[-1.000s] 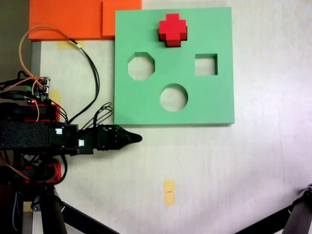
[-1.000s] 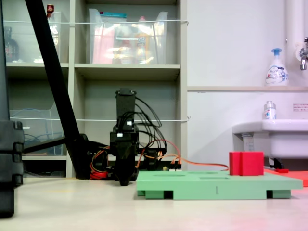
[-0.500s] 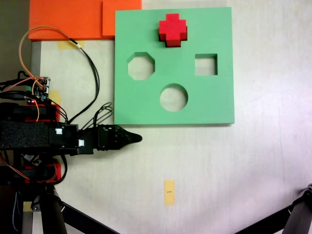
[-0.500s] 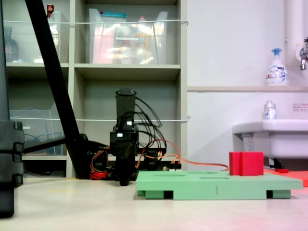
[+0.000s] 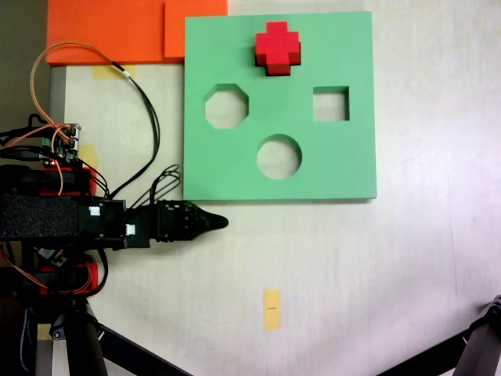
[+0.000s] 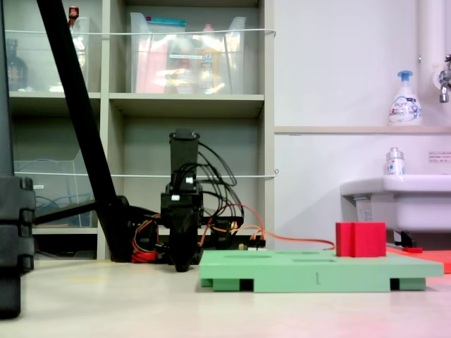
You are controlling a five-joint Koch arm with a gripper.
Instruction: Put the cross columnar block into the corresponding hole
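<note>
Nothing has changed in the last second: my pincer stays low over the desk, tips together on nothing, close beside the green board. The cross columnar block stands on the board's far edge, apparently in its hole, so I judge the task finished.

Arm: black blocky segments, white stickers on the servo housings. End effector: black, tapering to a point. Orange and black cables loop beside the arm; red parts at its base.
</note>
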